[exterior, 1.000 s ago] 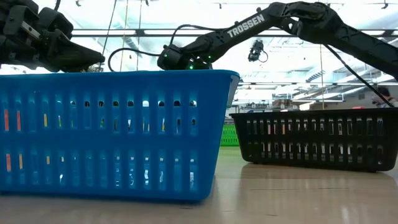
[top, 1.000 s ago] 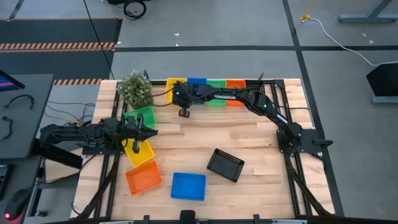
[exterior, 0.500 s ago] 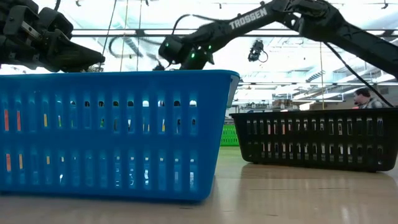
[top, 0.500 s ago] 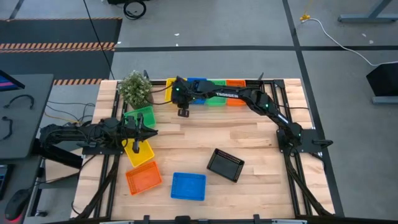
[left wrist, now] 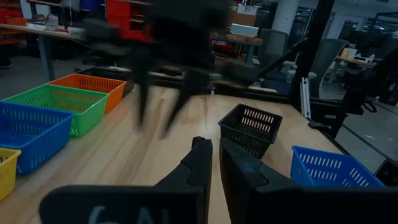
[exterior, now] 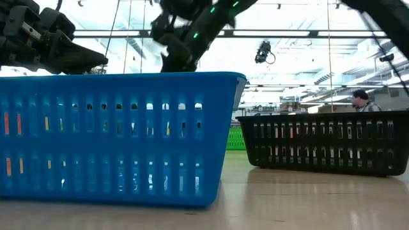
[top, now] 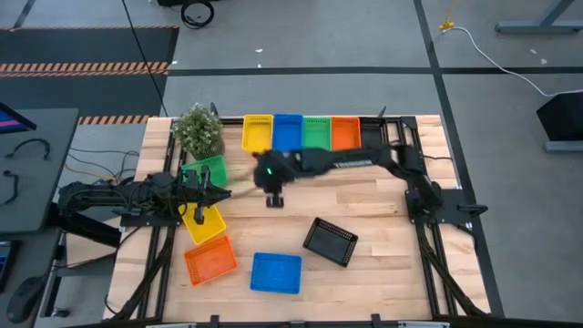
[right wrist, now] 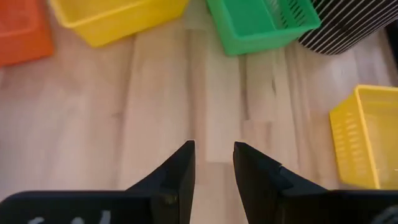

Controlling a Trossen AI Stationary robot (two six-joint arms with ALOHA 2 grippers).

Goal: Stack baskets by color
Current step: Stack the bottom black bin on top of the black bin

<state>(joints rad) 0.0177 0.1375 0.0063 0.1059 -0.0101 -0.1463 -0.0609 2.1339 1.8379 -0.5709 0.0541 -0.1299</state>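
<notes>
Along the far edge of the table (top: 364, 205) four baskets stand in a row: a yellow basket (top: 258, 131), a blue basket (top: 288, 131), a green basket (top: 317, 132) and an orange basket (top: 345, 132); whether a black one sits beside them behind the right arm cannot be told. Their partners lie scattered: a second green basket (top: 208, 170) near the potted plant (top: 198, 128), a second yellow basket (top: 206, 225) just beside the left gripper (top: 202, 215), a second orange basket (top: 209, 261), a second blue basket (top: 276, 272) and a black basket (top: 330, 241) toward the near edge. The right gripper (top: 273, 199) hangs empty over bare wood in mid-table, its jaws a little apart with nothing between them. The left gripper hovers at the loose yellow basket with its fingers nearly together; no grip on the basket shows. By my reading the row is laid and the pairing step is in hand: the right gripper needs to reach a loose basket, take it by a rim, carry it to the row and nest it squarely in its colour mate.
</notes>
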